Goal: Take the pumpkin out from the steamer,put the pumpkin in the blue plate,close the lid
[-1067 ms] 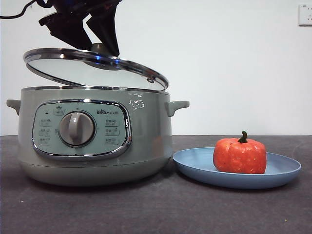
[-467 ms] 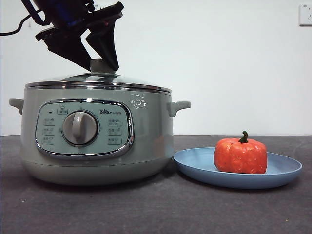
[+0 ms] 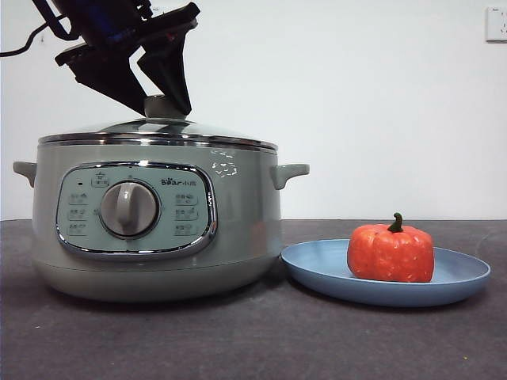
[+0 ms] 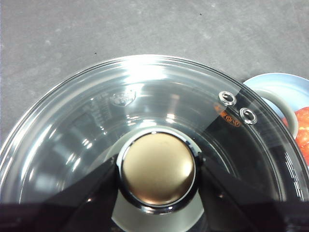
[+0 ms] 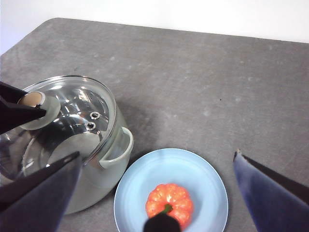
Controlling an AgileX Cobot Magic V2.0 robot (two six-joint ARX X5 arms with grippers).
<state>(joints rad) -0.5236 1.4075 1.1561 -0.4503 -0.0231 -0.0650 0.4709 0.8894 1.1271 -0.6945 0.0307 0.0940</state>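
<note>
Closing the lid [image 3: 158, 131] is the step in hand, and by present evidence it is all but done: the glass dome sits level on the rim of the steamer [image 3: 154, 229], chrome edge seated all round in the front view. The left gripper [image 4: 157, 169] is directly above the steamer's centre, its two black jaws set narrow against either side of the lid's knob [image 4: 158, 168], clasping it. The pumpkin [image 3: 390, 252] lies upright, stem up, in the blue plate [image 3: 317, 265], which stands just beside the steamer on the side of its right-hand handle, so removal and placement are judged complete. The right gripper [image 5: 157, 193] hangs high over the blue plate, well clear of the steamer, jaws spread wide and holding nothing. The next move, in my judgement, calls for the left jaws to part from the knob and the arm to rise straight up, without dragging the lid off its seat; any sideways pull on release could shift it.
</note>
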